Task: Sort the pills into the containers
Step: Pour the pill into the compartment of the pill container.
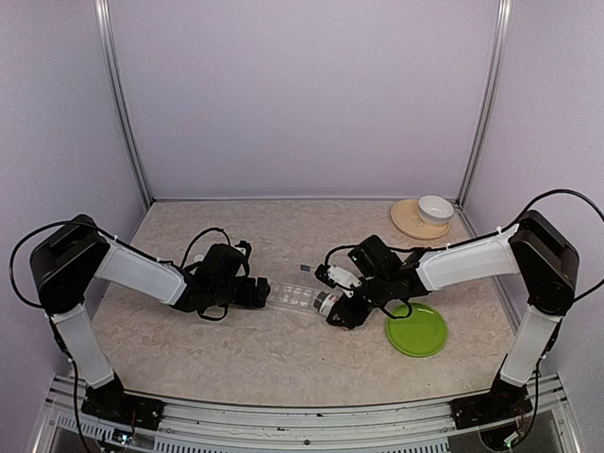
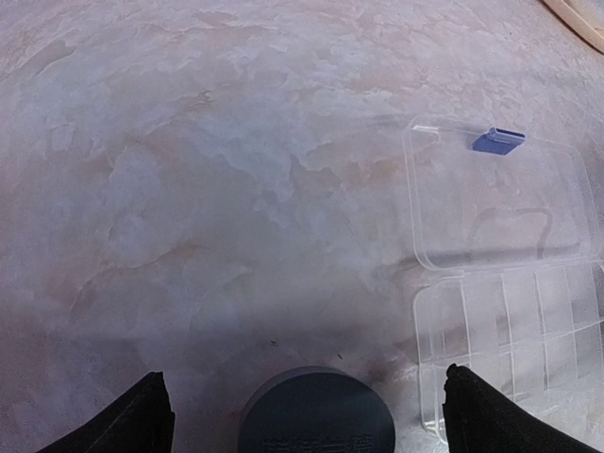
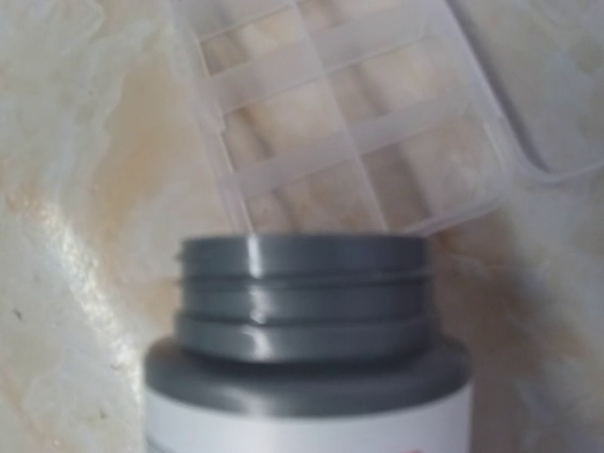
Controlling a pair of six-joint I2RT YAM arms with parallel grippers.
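**A:** Where was the pill box point(image 1: 291, 294)?

**B:** In the middle of the table point(image 1: 236, 344), lying flat and open between the two grippers. Its long axis ran side to side, roughly along the table's near edge. The lid point(image 2: 500, 198) was folded back toward the far edge, with its blue latch point(image 2: 497, 141) on the outer rim.

**A:** And the compartments point(image 3: 349, 132)?

**B:** They faced up, in the tray on the near side of the lid.

**A:** What about the right gripper point(image 1: 338, 307)?

**B:** It was clamped on a white bottle point(image 3: 302, 377) with a bare grey threaded neck. The bottle's long axis pointed toward the table's left edge, and its mouth was aimed at the right end of the tray, just short of it. I couldn't tell whether it touched the box.

**A:** And the left gripper point(image 1: 264, 292)?

**B:** It was low at the box's left end, its fingers point(image 2: 132, 420) spread wide apart and gripping nothing. A round grey cap point(image 2: 316, 415) lay on the table between them, touching neither.

**A:** Anything else on the table?

**B:** A green plate point(image 1: 416, 330) lay toward the near-right corner, just beside the right gripper. A white bowl point(image 1: 434, 208) sat on a tan plate point(image 1: 406, 222) in the far-right corner.
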